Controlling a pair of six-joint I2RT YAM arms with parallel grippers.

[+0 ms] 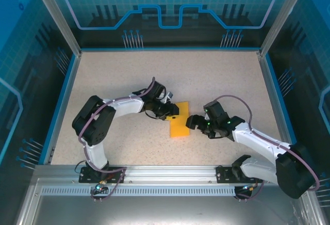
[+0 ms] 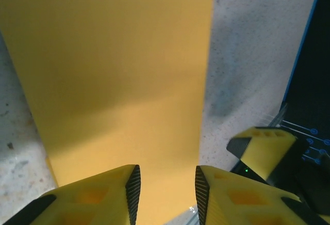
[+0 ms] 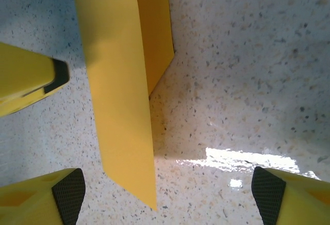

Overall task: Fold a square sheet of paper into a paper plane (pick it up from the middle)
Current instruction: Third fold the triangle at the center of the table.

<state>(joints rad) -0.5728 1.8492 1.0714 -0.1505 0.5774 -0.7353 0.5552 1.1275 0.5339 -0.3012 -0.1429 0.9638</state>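
The orange-yellow sheet of paper (image 1: pixel 179 123) lies mid-table, folded in half into a narrow rectangle. In the right wrist view the paper (image 3: pixel 121 91) has its upper layer lifted a little off the lower one. My left gripper (image 1: pixel 169 110) hangs over the sheet's far-left corner. Its jaws (image 2: pixel 166 178) are open, with the paper (image 2: pixel 113 70) spread below the gap. My right gripper (image 1: pixel 192 122) sits just right of the sheet's long edge. It is wide open (image 3: pixel 165 183) over bare table, with the paper's near corner between its fingertips (image 3: pixel 67 189).
The speckled beige table (image 1: pixel 221 80) is ringed by a blue rim and metal frame posts (image 1: pixel 56 16). A metal rail (image 1: pixel 170 172) carries both arm bases at the near edge. One right fingertip (image 2: pixel 263 150) shows beside the sheet in the left wrist view.
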